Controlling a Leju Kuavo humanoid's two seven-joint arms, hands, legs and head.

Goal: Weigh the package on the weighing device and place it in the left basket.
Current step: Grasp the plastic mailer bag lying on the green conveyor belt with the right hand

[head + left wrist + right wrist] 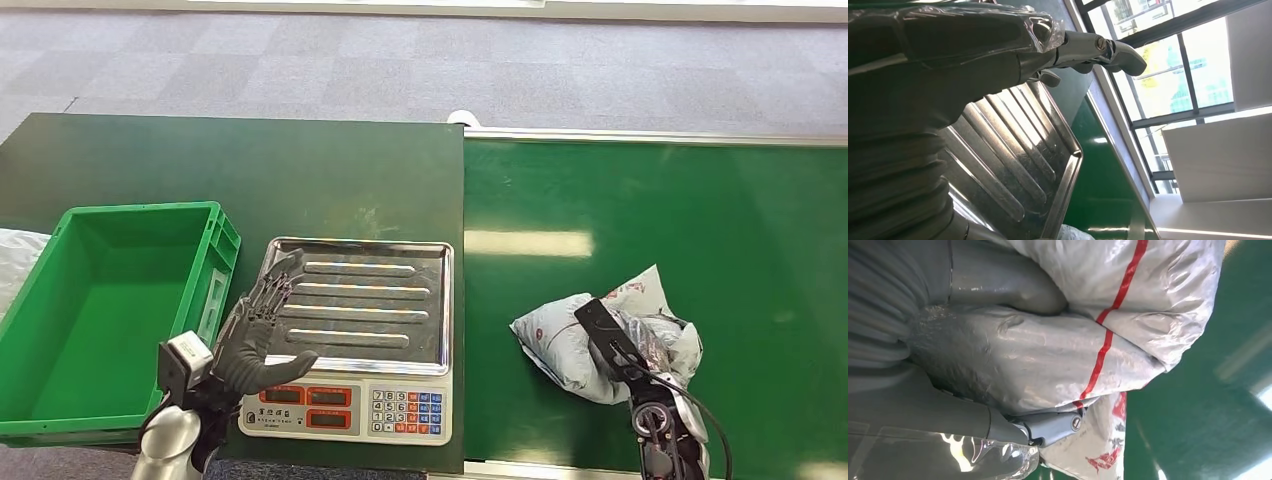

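Package [575, 340] on green conveyor belt [700, 230], gripped by right hand [640, 350], left hand [255, 335] fingers spread wide over scale tray [380, 290], holding nothing

Premises present as a parcel-sorting or logistics workstation. Evidence: a long green conveyor belt [650, 250] with metal edging, a steel-pan electronic weighing scale [360, 335] with keypad, a green plastic crate [110, 310], grey carpet-tile flooring [400, 60] and large windows [1173, 65].
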